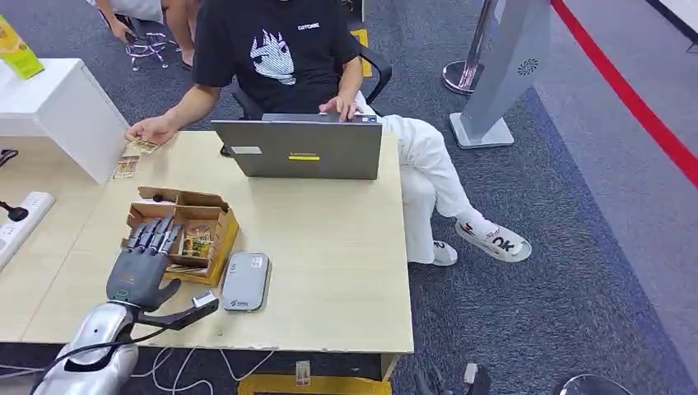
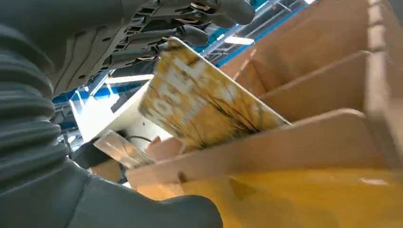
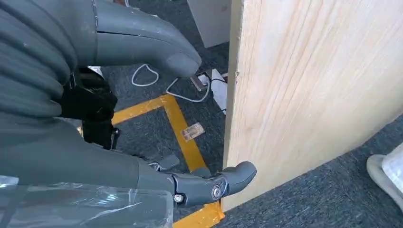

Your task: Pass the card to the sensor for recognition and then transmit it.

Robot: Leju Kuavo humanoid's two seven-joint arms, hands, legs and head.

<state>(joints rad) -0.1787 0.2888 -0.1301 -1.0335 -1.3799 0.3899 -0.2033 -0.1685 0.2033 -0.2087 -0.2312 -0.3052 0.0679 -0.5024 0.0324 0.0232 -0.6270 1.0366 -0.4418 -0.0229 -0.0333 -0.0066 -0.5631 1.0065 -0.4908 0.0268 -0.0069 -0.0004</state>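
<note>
Far left on the table (image 1: pixel 329 271), a white power strip (image 1: pixel 20 216) lies along the edge, and just past it two loose cards (image 1: pixel 132 158) sit under the seated person's outstretched hand (image 1: pixel 152 129). Now to the action: the left hand (image 1: pixel 141 263) reaches over the near wall of the open cardboard box (image 1: pixel 210 220), dark fingers pointing down into the compartment, thick thumb stuck out sideways over the tabletop toward the sensor. From the left wrist view, the yellow card (image 2: pixel 199 102) stands tilted in the box, its upper edge right up against the fingertips (image 2: pixel 199 34); a second, paler card (image 2: pixel 121 148) leans lower in the same compartment. Fingers touch the yellow card's top, but whether they truly pinch it, I cannot tell: the thumb is well away from it.

Just right of the box, touching distance from that thumb, lies the flat grey sensor (image 1: pixel 245 281). Behind it the grey laptop (image 1: pixel 300 148) stands open, its back to the robot, the person typing behind it.

Over at the right, the right hand (image 3: pixel 157 118) hangs beside the table's edge above the carpet and yellow floor tape (image 3: pixel 183 137), fingers apart and loose, nothing in them.
</note>
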